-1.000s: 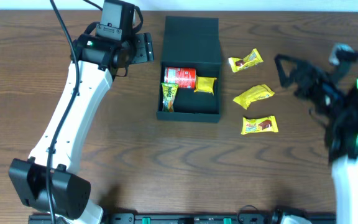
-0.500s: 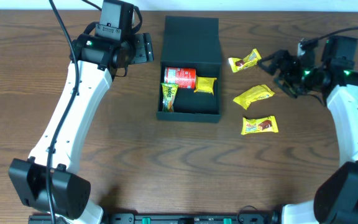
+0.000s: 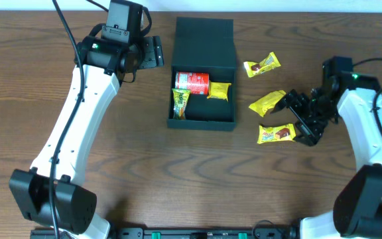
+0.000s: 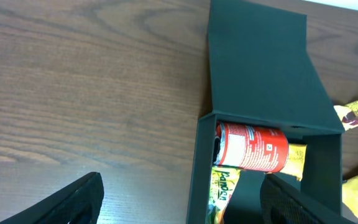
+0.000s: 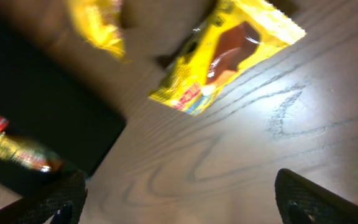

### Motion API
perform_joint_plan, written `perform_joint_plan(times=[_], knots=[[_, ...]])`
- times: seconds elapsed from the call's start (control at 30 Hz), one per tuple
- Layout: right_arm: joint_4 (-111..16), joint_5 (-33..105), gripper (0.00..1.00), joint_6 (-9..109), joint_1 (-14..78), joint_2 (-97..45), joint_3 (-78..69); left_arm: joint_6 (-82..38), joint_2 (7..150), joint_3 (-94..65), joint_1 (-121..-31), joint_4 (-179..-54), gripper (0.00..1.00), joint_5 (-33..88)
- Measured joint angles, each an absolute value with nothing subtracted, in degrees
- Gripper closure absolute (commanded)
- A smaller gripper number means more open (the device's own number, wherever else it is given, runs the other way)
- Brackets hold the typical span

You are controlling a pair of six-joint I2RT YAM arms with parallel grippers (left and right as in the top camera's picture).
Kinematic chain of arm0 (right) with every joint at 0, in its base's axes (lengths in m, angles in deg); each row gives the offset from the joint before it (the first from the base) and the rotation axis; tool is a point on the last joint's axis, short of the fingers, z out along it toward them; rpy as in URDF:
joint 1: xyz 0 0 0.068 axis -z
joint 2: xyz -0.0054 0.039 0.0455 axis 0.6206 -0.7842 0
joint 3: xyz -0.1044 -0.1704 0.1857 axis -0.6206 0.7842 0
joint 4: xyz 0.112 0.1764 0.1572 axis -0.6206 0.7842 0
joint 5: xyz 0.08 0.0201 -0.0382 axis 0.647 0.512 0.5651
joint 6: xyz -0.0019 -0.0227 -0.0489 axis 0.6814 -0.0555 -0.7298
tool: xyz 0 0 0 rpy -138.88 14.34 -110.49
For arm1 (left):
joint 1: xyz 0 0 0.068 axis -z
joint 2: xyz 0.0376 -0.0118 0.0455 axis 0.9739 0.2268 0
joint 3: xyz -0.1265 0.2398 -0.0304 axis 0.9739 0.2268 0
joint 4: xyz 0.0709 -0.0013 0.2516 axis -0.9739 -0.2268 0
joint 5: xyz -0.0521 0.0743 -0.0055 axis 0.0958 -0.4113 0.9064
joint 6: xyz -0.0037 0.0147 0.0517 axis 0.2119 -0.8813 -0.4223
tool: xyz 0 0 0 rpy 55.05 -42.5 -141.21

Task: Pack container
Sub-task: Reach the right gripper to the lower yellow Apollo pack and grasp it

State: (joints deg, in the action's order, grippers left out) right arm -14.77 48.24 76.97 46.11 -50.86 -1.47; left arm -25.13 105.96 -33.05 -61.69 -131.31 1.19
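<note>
The dark teal container (image 3: 202,118) lies open mid-table, its lid (image 3: 204,41) folded back. Inside are a red can (image 3: 191,81), a yellow packet (image 3: 219,90) and a green-yellow packet (image 3: 180,103). Three yellow snack packets lie to its right: one far (image 3: 262,65), one in the middle (image 3: 270,101), one near (image 3: 276,133). My right gripper (image 3: 300,117) is open and empty, just right of the middle and near packets; the near packet shows in the right wrist view (image 5: 225,56). My left gripper (image 3: 152,52) is open and empty, left of the lid. The container also shows in the left wrist view (image 4: 260,93).
The wooden table (image 3: 144,172) carries nothing else. A black rail runs along the front edge (image 3: 204,232).
My right arm has swung in from the right edge and come down toward the table beside the yellow packets. The left arm and all packets have not moved.
</note>
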Motion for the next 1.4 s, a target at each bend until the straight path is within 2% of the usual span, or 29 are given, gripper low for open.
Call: perform_joint_plan(times=[0.17,0.4,0.6,0.83,1.07,1.23,1.4], knots=[[-22.20,47.06,0.13,82.56,46.11,-50.93,6.79,-25.13,105.96,-33.05,-61.69,-131.90,0.19,1.19],[-27.47,44.68,0.33,85.34,46.11,-50.93,8.76,-25.13,105.96,-33.05,-61.69,-131.99,0.18,1.19],[-30.48,43.70,0.40,86.52,45.80,-51.21,10.64,-25.13,105.96,-33.05,-61.69,-131.99,0.19,1.19],[-33.43,43.37,0.43,87.07,43.68,-54.38,10.70,-25.13,105.96,-33.05,-61.69,-132.01,0.19,1.19],[-34.37,43.37,0.64,87.96,43.24,-58.12,10.75,-25.13,105.96,-33.05,-61.69,-132.01,0.18,1.19],[-34.59,43.41,0.70,88.07,43.24,-58.31,10.75,-25.13,105.96,-33.05,-61.69,-132.01,0.18,1.19],[-34.55,43.46,0.83,88.03,43.24,-58.31,10.75,-25.13,105.96,-33.05,-61.69,-132.01,0.18,1.19]])
